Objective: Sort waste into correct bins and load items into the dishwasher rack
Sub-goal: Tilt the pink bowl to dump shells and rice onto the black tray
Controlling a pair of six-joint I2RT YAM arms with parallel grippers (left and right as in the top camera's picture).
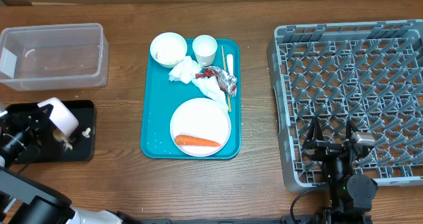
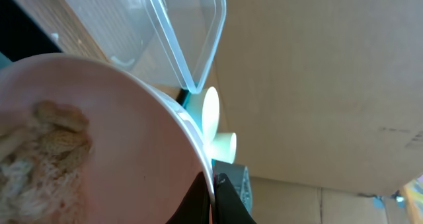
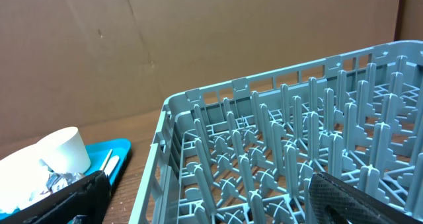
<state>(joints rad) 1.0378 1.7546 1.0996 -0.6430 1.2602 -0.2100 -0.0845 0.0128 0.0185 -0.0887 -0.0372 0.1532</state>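
While a white bowl (image 1: 61,115) is held tilted over the black tray (image 1: 39,151) at eight o'clock, its rim is pinched by the closed left gripper (image 2: 213,187); beige scraps (image 2: 39,151) seem lodged inside, though blurred. The right gripper (image 1: 332,133) is spread wide, empty, over the dishwasher rack (image 1: 350,65) at four o'clock. The carrot (image 1: 196,142) is seen on the plate (image 1: 198,118), near centre.

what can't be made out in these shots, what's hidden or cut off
Overhead: the tilted bowl and the arm hide the left tool and part of the black tray.
Left wrist: the bowl fills the frame's lower left, hiding the tray below; the beige scraps are cut by the left edge.
Right wrist: the right tool's finger hides most of the wrapper; the left edge cuts the teal tray.
Overhead: chopsticks too thin to count.
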